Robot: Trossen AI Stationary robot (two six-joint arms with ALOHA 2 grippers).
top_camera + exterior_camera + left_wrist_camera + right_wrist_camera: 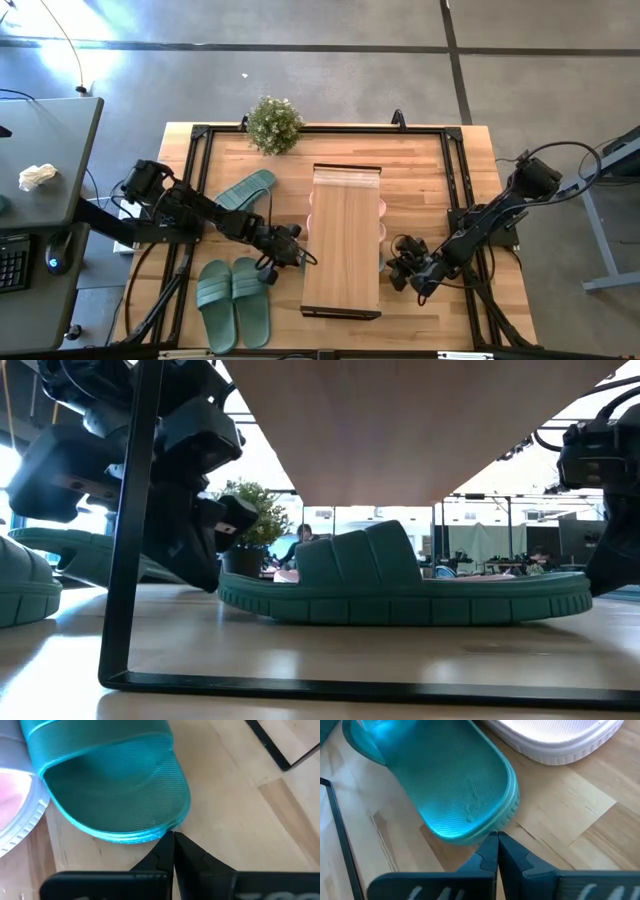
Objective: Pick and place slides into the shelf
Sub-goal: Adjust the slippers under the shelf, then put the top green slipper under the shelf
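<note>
One sage green slide (400, 588) lies sole-down on the table under the shelf (342, 245), lengthwise across it. My left gripper (297, 250), shut, stands at the slide's toe end on the shelf's left side. My right gripper (398, 265), shut, stands at its heel end on the right side. Light pink slides (383, 210) rest under the shelf farther back and peek out on both sides. Another green slide (245, 190) lies left of the shelf. A green pair (232, 300) lies near the table's near edge. My left gripper (173, 837) has its shut fingertips against the rim of the green slide's toe end (162, 831), coming low from the table's left. The slide lies flat on the table. My right gripper (497, 837) has its shut fingertips against the rim of the heel end (492, 829), coming low from the table's right.
The shelf's thin black end frame (130, 560) stands just in front of the left gripper. A potted plant (273, 123) sits at the far edge. Black rails (195, 160) run along the table's sides. A pink slide (15, 810) lies close beside the green one.
</note>
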